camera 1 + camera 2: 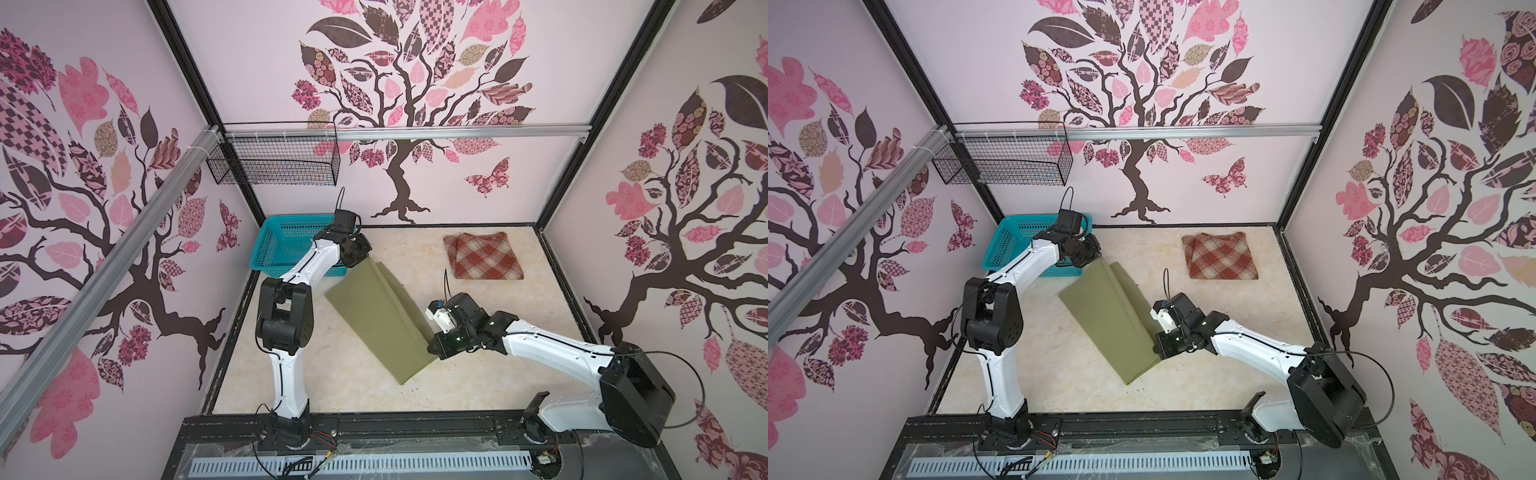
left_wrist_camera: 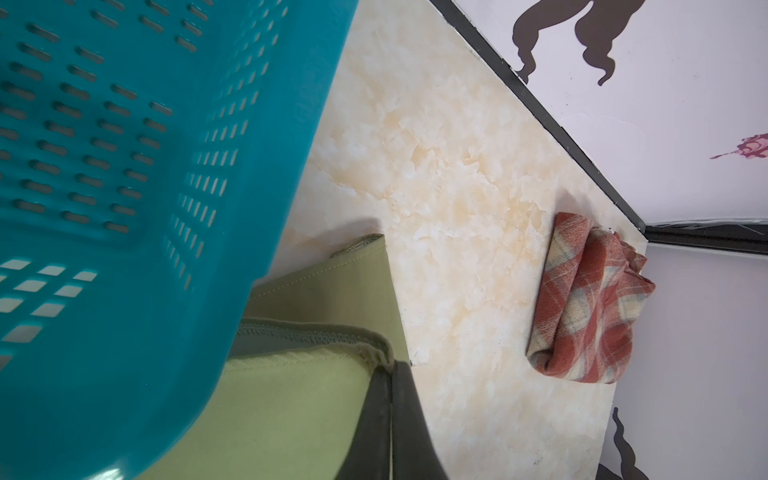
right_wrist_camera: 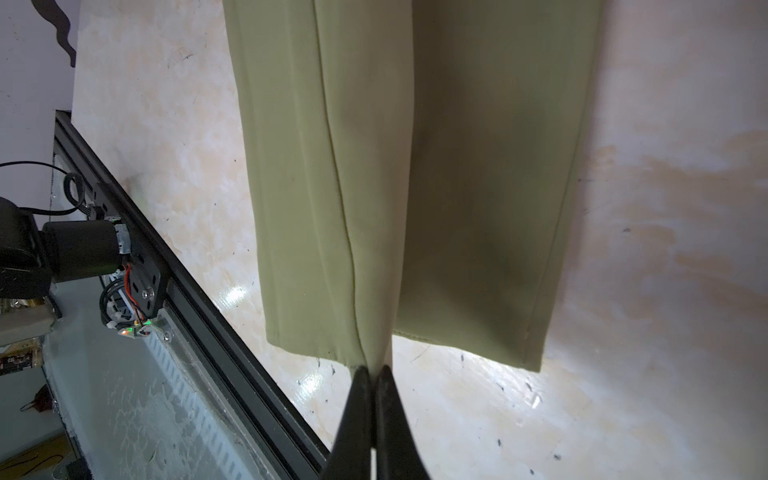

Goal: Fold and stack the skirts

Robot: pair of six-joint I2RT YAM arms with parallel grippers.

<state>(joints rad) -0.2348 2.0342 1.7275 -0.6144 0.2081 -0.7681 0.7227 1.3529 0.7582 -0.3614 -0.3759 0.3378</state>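
Note:
The olive-green skirt (image 1: 376,318) (image 1: 1106,316) is stretched as a long strip over the table's middle, held up at both ends with one edge sagging. My left gripper (image 1: 360,261) (image 1: 1091,257) is shut on its far end beside the basket; in the left wrist view the left gripper (image 2: 390,368) pinches the stitched hem of the olive skirt (image 2: 291,395). My right gripper (image 1: 433,351) (image 1: 1158,348) is shut on the near end; in the right wrist view the right gripper (image 3: 375,370) bites a fold of the olive skirt (image 3: 415,166). The plaid skirt (image 1: 484,255) (image 1: 1221,257) (image 2: 590,299) lies folded at the back right.
A turquoise plastic basket (image 1: 282,245) (image 1: 1013,245) (image 2: 124,187) stands at the back left, close against my left gripper. A black wire basket (image 1: 274,160) hangs on the back wall. A black rail (image 3: 187,282) borders the table's near edge.

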